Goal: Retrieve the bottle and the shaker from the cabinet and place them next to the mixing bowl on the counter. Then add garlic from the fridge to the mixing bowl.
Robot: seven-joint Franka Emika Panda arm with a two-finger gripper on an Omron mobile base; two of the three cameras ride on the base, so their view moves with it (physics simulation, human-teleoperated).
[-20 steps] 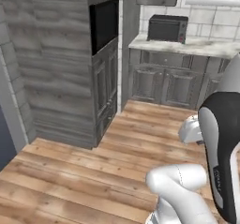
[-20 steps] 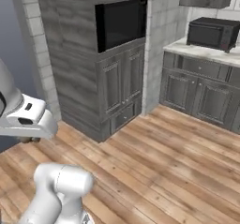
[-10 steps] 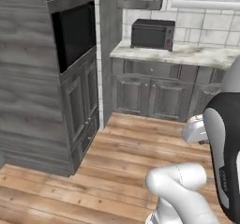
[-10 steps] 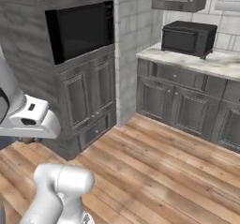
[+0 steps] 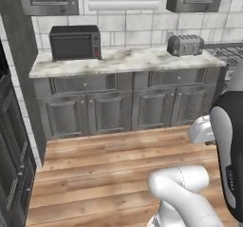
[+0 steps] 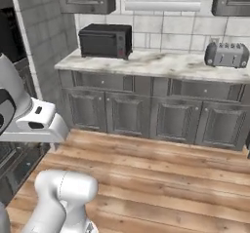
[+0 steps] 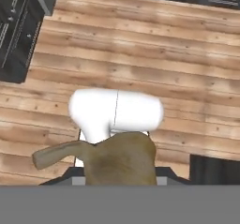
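The jaws are clenched on the garlic (image 7: 119,160), a tan, lumpy bulb with a stubby stalk sticking out to one side. It sits right between them, hard against the hand. That suggests the fridge part of the last step is behind the robot, and what is left of that step is to carry the bulb to the mixing bowl and drop it in. Straight out beyond the jaws is a white part of the robot itself, with wooden floor (image 7: 140,54) around it and dark cabinet fronts (image 7: 18,26) well away at the far edge, so the garlic hangs over the floor and not over any bowl. The base views face a marble worktop (image 5: 123,60) carrying a black toaster oven (image 5: 75,42) and a silver toaster (image 5: 185,44), with grey lower cabinets (image 5: 118,109) under it. How this stretch lies relative to the jaws cannot be told. Whether the bottle and the shaker already stand beside the bowl cannot be judged from here either. By my reading the task is in its closing stage, with the delivery and release of the garlic not yet done.
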